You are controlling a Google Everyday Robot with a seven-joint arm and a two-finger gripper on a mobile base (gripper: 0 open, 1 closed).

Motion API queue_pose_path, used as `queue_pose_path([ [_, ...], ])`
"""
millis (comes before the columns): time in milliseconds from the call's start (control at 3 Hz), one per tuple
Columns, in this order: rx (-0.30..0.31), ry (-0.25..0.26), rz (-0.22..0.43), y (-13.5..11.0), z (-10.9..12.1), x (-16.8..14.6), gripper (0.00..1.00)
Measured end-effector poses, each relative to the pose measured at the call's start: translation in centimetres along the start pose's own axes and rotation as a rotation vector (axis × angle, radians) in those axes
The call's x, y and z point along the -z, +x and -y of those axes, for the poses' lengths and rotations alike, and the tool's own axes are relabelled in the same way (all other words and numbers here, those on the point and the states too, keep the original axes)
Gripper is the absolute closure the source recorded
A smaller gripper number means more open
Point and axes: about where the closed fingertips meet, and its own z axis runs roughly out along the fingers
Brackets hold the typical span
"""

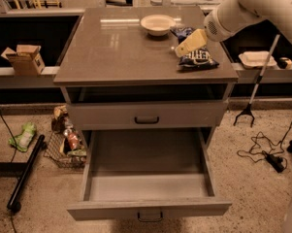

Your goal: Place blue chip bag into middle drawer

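— Gripper (183,47) position, for the log?
— Over the right rear of the cabinet top (116,47), at the end of a smooth, rounded white arm (242,8) that enters from the upper right. It reads as a pale-yellow wedge, tip slanting down and left, overlapping the upper part of the bag (198,58).
— Clenched or released?
— Cannot tell; only one flat yellow face shows. Contact with the bag is also undetermined.
— Bag?
— Crinkled dark-blue foil with white lettering, lying flat on the top near the right edge. One corner shows behind the gripper, toward the bowl (157,24).
— Bowl?
— Round, shallow, off-white, upright at rear centre, just left of the bag.
— Surface of the top?
— Grey-brown, smooth and glossy, with pale reflection streaks at the rear.
— Drawer (148,186)?
— Pulled out, lower than the bag and well apart from it. Wide shallow rectangle, low side walls, flat matte grey floor, small dark handle on its front.
— Above it?
— A shut grey upper front (184,115) with a dark bar handle, then a dark slot under the top.
— Surroundings?
— Speckled floor. Wire basket (63,152) of packets just left of the drawer, green packet (23,136) further left, cardboard box (25,58) on the left ledge, white tray (256,58) on the right ledge, black cable (262,152) on the floor at right.
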Motion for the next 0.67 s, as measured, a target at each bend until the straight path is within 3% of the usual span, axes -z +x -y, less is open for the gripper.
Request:
queue_pose_path([
  [667, -0.013, 0.045, -0.034, -0.8, 0.8, -3.1, 0.0],
])
